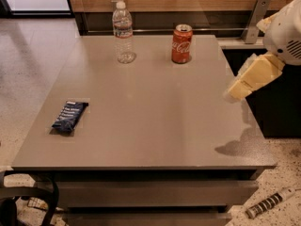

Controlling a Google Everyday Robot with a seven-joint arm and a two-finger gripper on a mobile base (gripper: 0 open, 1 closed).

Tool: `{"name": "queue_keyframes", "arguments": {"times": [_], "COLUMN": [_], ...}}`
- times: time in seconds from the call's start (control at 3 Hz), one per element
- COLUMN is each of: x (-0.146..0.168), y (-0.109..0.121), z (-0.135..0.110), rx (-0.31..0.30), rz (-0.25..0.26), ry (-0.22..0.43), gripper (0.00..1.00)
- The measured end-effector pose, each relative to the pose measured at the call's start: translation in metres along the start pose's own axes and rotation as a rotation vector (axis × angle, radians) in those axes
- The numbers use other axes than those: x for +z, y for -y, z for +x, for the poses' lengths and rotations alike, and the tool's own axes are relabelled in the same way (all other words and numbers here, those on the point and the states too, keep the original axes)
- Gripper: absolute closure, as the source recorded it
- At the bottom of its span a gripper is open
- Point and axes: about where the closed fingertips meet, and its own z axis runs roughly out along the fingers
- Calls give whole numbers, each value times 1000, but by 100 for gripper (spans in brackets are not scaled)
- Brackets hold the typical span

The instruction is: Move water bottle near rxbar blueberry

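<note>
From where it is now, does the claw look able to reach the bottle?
Probably yes. The claw hangs over the right edge of the table; the bottle stands far back. Only the can sits near the straight path, and passing in front of it looks free.

I have only one view. It looks down at a slant from above the near edge of the table (155,126), facing the far side, close enough that the tabletop fills most of the frame. The bottle (123,32) and can (181,44) stand at the far edge and the bar (69,117) lies near left. The gripper (237,89) hangs at the right, about over the table's right edge.
</note>
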Motion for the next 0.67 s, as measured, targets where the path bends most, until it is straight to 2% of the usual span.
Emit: {"name": "queue_keyframes", "arguments": {"times": [0.33,0.67], "x": [14,26], "y": [19,40], "z": [-15,-36], "rx": [81,123], "rz": [63,125], "ry": [143,295], "gripper": [0,0]}}
